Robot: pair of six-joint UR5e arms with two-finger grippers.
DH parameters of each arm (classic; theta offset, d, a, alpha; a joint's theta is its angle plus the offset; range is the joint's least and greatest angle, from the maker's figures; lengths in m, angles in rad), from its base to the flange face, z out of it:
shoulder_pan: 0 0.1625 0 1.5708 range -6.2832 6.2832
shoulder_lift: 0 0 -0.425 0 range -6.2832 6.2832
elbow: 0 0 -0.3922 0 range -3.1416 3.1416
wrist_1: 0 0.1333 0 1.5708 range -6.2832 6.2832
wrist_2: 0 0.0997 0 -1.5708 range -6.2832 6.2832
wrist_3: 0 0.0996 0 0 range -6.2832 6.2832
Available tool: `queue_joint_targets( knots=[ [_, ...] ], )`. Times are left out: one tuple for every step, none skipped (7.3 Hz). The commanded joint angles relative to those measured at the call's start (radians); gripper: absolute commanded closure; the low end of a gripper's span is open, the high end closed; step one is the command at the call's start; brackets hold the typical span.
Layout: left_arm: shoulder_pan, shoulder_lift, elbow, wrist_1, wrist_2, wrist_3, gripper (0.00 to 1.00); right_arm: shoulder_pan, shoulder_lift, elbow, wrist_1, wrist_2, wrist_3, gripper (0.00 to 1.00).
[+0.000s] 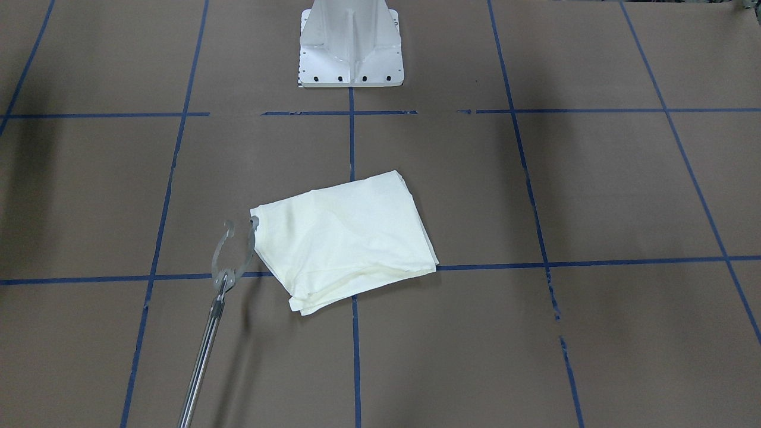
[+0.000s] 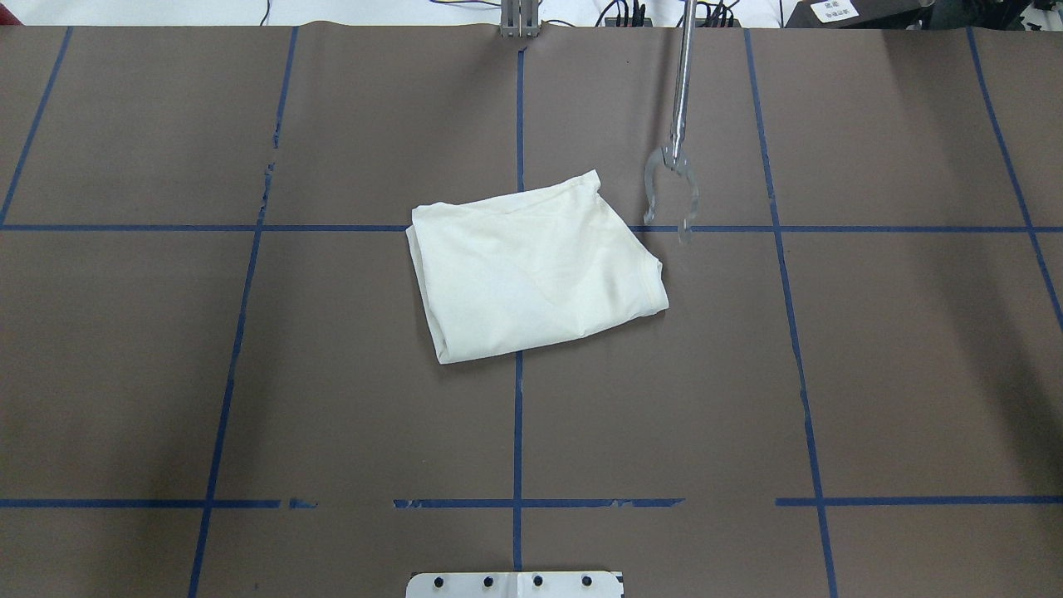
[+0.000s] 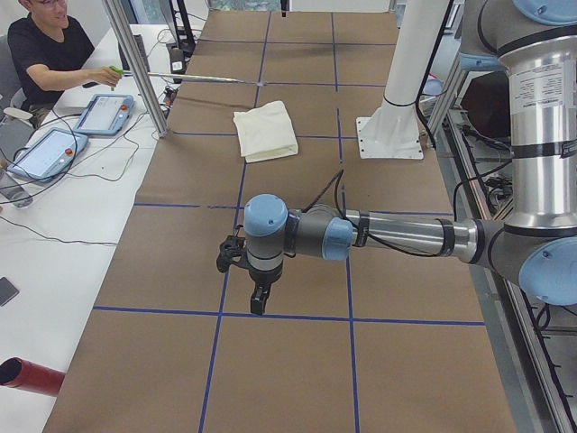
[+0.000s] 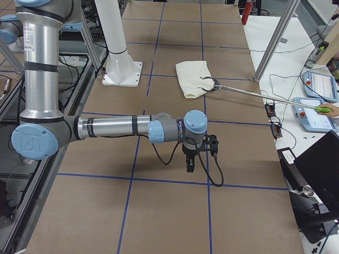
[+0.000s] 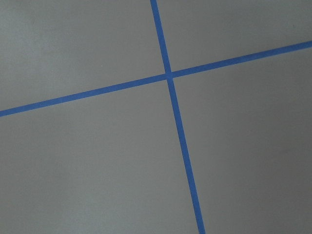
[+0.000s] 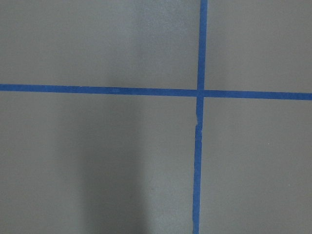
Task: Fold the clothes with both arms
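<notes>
One folded cream T-shirt (image 1: 345, 238) lies well beyond left gripper (image 3: 259, 302), right gripper (image 4: 189, 164) | jaw widths: cannot tell | grabber claw (image 1: 233, 252) beside it

We note the cream shirt (image 1: 348, 238) folded into a compact packet, plain side up, lying flat and slightly skewed mid-table. Left arm (image 3: 397, 236) and right arm (image 4: 116, 127), grey with blue caps, reach out level over opposite table ends, well apart from it.
</notes>
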Motion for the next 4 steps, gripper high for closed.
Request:
queue_joint_targets(
  knots=[
    [-0.003,0.03,-0.02,0.04,-0.003,0.004,0.0,-0.001,0.0,-0.001,0.0,0.001,0.002,0.0],
    [-0.002,0.031,-0.016,0.04,-0.005,0.006,0.0,-0.001,0.0,-0.001,0.0,0.001,0.002,0.0],
    [-0.002,0.031,-0.014,0.037,-0.005,0.006,0.0,-0.001,0.0,-0.001,0.0,0.001,0.003,0.0],
    [-0.003,0.031,-0.02,0.039,-0.005,0.006,0.0,-0.001,0.0,-0.001,0.0,0.001,0.006,0.0]
  ],
)
